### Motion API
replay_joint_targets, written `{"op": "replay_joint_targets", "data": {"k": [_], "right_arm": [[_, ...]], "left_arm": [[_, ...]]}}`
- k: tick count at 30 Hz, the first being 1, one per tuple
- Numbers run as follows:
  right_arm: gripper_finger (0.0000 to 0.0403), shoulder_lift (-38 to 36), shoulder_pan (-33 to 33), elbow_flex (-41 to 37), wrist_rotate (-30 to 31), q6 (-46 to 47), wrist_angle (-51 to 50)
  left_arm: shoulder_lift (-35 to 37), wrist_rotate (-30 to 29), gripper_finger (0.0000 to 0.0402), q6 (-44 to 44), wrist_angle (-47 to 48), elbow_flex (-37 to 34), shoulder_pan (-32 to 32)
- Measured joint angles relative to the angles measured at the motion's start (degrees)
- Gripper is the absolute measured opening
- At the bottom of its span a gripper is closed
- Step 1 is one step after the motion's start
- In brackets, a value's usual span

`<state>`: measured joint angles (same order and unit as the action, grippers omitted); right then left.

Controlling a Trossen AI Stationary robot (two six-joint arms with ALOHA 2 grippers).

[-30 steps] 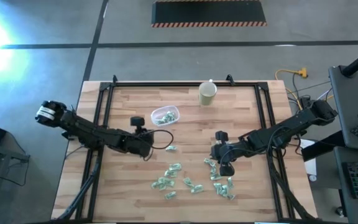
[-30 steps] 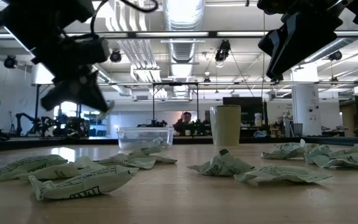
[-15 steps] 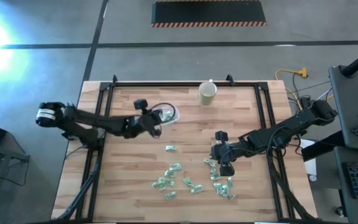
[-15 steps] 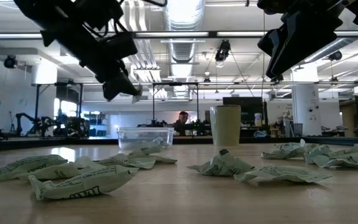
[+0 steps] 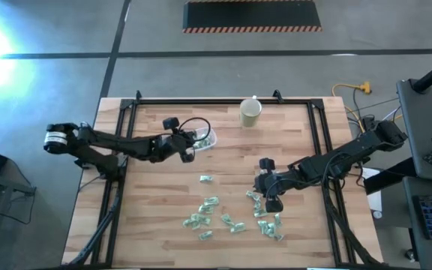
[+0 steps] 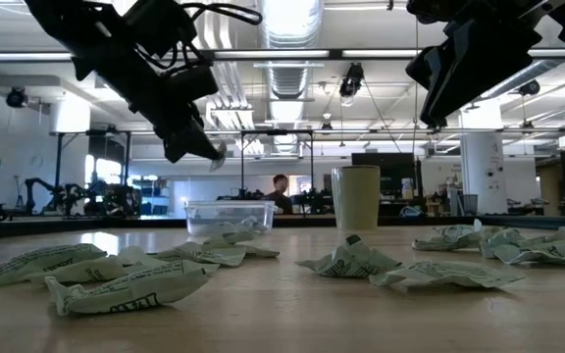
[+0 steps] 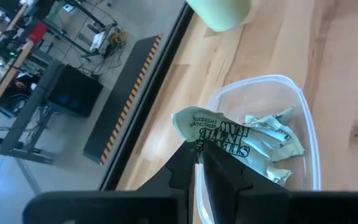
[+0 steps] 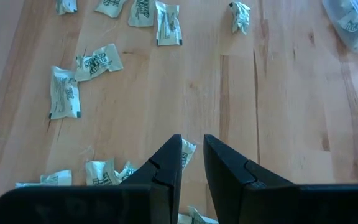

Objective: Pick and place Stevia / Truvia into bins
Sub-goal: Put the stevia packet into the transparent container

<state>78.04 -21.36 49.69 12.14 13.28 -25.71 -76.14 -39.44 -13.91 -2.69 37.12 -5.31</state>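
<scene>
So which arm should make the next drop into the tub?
Left. The left gripper is shut on a sachet right above the clear tub; the right gripper hovers empty over loose sachets, far from it.

Pale green-white sachets [image 5: 210, 204]; clear tub [image 7: 309, 118]; beige cup [image 5: 250, 112].

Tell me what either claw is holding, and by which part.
Left claw pinches one Stevia sachet by its edge, above the tub. Right claw holds nothing.
</scene>
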Motion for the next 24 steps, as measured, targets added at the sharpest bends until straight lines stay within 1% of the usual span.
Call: {"op": "replay_joint_targets", "data": {"k": [4, 8, 15, 20, 24], "right_arm": [[0.0057, 0.0, 0.0, 0.0, 0.0, 0.0, 0.2], [0.0057, 0.0, 0.0, 0.0, 0.0, 0.0, 0.4], [0.0057, 0.0, 0.0, 0.0, 0.0, -0.3, 0.5], [0.0057, 0.0, 0.0, 0.0, 0.0, -0.4, 0.6], [0.0057, 0.0, 0.0, -0.5, 0.0, 0.1, 0.6]], "left_arm": [[-1.3, 0.4, 0.0018, 0.0, -0.4, 0.0, -1.3], [-4.5, 0.4, 0.0036, -0.3, -2.3, 0.0, -3.4], [-9.7, 0.4, 0.0087, -0.6, -3.0, 1.0, -4.8], [-9.8, 0.3, 0.0124, -0.4, -2.9, 1.7, -4.8], [-7.7, 0.2, 0.0137, 0.0, -2.8, 1.7, -3.8]]}}
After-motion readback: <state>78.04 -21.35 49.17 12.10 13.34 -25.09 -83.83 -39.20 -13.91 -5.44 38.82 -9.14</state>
